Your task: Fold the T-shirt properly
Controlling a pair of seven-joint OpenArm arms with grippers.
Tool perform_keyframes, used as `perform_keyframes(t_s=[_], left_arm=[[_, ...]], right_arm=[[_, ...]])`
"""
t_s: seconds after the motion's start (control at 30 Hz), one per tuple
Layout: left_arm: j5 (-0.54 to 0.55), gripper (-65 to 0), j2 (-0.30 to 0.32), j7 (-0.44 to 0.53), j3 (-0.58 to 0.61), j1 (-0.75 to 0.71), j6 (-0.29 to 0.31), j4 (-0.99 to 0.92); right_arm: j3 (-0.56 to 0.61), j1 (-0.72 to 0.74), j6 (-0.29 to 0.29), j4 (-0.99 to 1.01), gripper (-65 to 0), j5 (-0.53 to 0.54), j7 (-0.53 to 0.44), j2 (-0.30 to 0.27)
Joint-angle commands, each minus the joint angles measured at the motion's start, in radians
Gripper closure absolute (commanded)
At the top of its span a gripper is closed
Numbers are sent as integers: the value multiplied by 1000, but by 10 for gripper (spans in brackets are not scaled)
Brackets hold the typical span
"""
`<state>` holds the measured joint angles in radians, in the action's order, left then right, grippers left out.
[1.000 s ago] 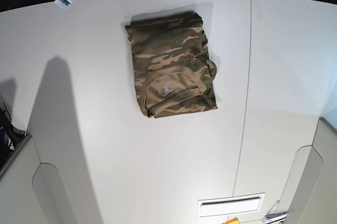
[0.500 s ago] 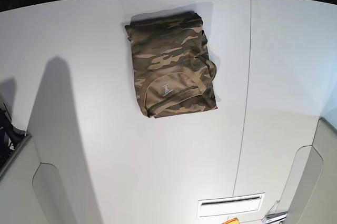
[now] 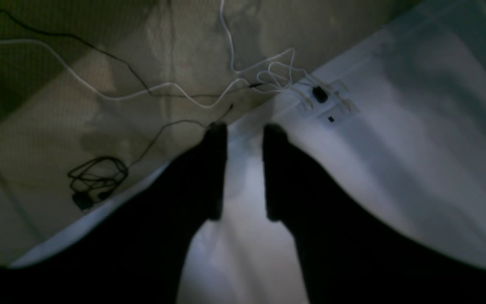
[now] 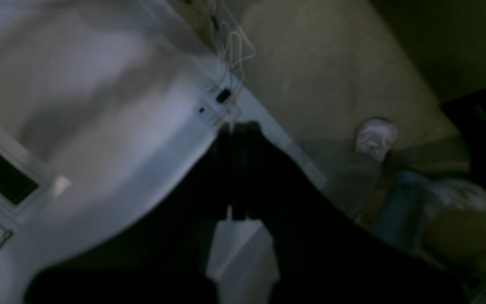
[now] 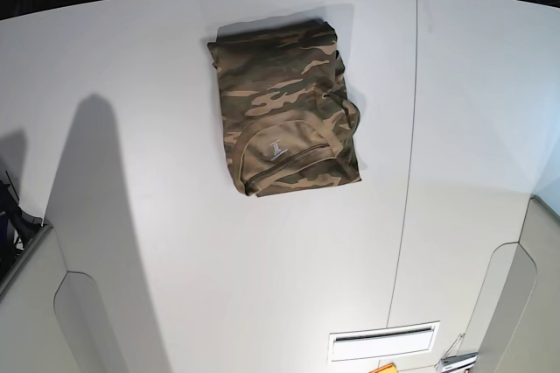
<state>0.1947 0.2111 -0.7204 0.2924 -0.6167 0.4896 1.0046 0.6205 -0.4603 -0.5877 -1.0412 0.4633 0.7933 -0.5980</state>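
The camouflage T-shirt (image 5: pixel 284 109) lies folded into a compact rectangle on the white table (image 5: pixel 175 242), toward the far middle, with its tan collar and pale neck label facing up near the front edge of the fold. Neither gripper shows in the base view. In the left wrist view my left gripper (image 3: pixel 245 131) is open and empty, over the table's edge and the floor. In the right wrist view my right gripper (image 4: pixel 238 126) is shut and empty, also over the table's edge. The T-shirt is out of both wrist views.
A seam (image 5: pixel 409 154) runs down the table right of the shirt. A white slotted plate (image 5: pixel 383 341) lies at the front right. Loose cables (image 3: pixel 175 90) lie on the floor beyond the table edge. A person's shoe (image 4: pixel 376 137) shows on the floor.
Both grippers, seen at the top corners of the base view one second ago, have withdrawn out of that view. The T-shirt has not moved.
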Motion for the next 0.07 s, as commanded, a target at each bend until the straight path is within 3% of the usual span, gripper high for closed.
perform_keyframes(t_s=[0.0, 0.03], left_arm=[[3, -161, 5, -8, -1, -12, 8, 5], [3, -161, 5, -8, -1, -12, 8, 5]], right_arm=[[-1, -15, -11, -1, 0, 4, 16, -17], [-1, -20, -11, -1, 0, 4, 16, -17]])
